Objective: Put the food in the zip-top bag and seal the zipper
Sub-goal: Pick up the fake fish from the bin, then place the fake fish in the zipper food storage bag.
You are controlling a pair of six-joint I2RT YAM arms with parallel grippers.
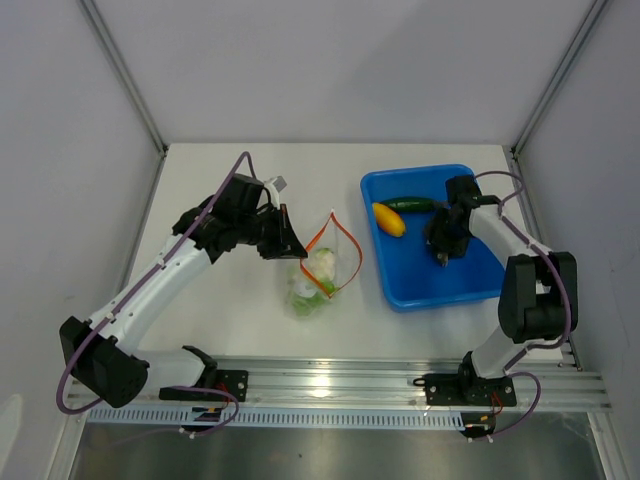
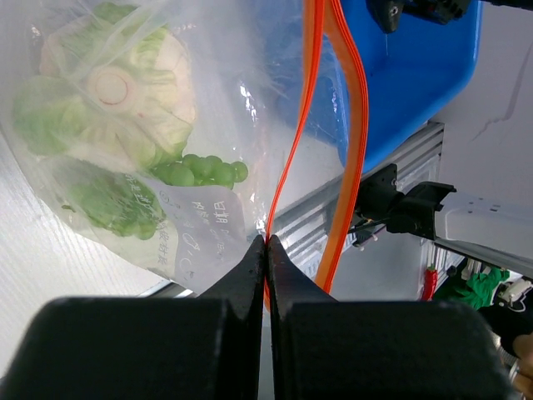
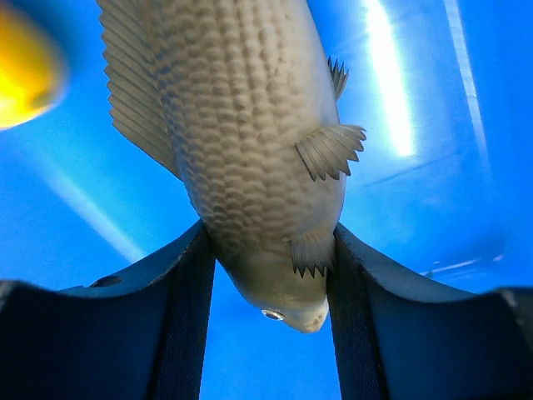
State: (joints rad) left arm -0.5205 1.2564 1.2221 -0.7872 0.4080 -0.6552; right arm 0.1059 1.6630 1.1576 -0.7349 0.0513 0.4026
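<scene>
Zip-top bag (image 1: 318, 283): clear crinkled plastic, held up by the left gripper over the white table (image 1: 240, 310) between the two arms, mouth toward 12 o'clock.

Writing: dark grey printed characters on the bag's lower panel, seen from the left wrist. They are warped by creases and cannot be read.

Contents: white round piece (image 2: 117, 87), leafy green pieces (image 2: 100, 200) and a small cluster of green balls (image 2: 202, 171), all behind the film.

Zipper (image 2: 293, 142): orange-red strip, its two sides parted into an open loop.

Left gripper (image 2: 266, 248): at 10 o'clock of the bag. Its fingers are pressed together on one side of the strip, which runs straight up from the tips. The other side hangs free just to 3 o'clock of them.

Blue tray (image 1: 455, 285): at 3 o'clock of the bag, apart from it. A yellow-orange piece (image 1: 389, 219) and a dark green piece (image 1: 408, 204) sit just beside each other toward its 10 o'clock corner.

Right gripper (image 3: 271, 275): over the tray's middle, fingers clamped on the grey fish-shaped piece (image 3: 250, 125) at its head end. The eye sits between the fingers and the tail points away. Whether the fish touches the tray floor cannot be told.
</scene>
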